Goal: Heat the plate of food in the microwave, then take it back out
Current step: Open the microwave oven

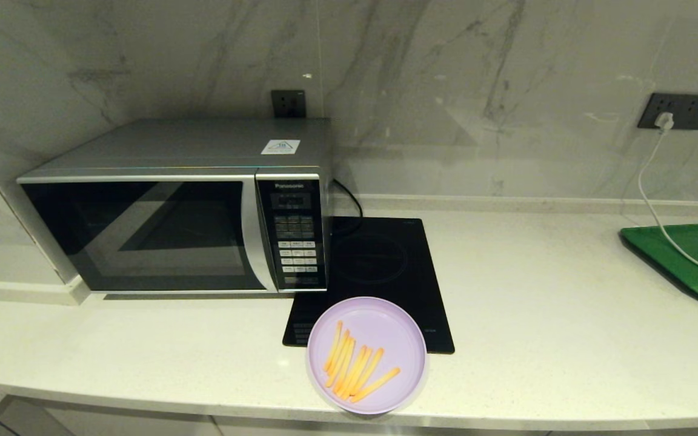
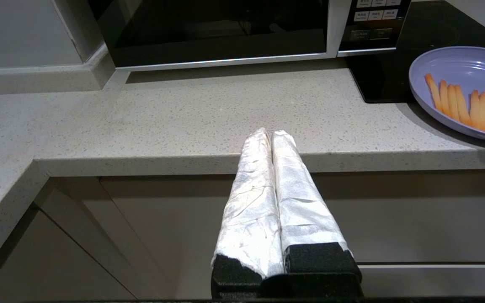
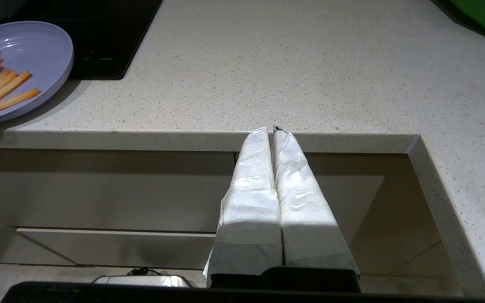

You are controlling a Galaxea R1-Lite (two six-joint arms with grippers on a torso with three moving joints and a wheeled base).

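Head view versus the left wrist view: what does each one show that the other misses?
Only the head view shows the whole microwave, the wall sockets, the white cable and the green tray.

Only the left wrist view shows the left gripper, fingers shut and empty, held before the counter's edge, and the cabinet fronts below.

Both show the microwave's closed door, the plate of food, the black hob and the counter.
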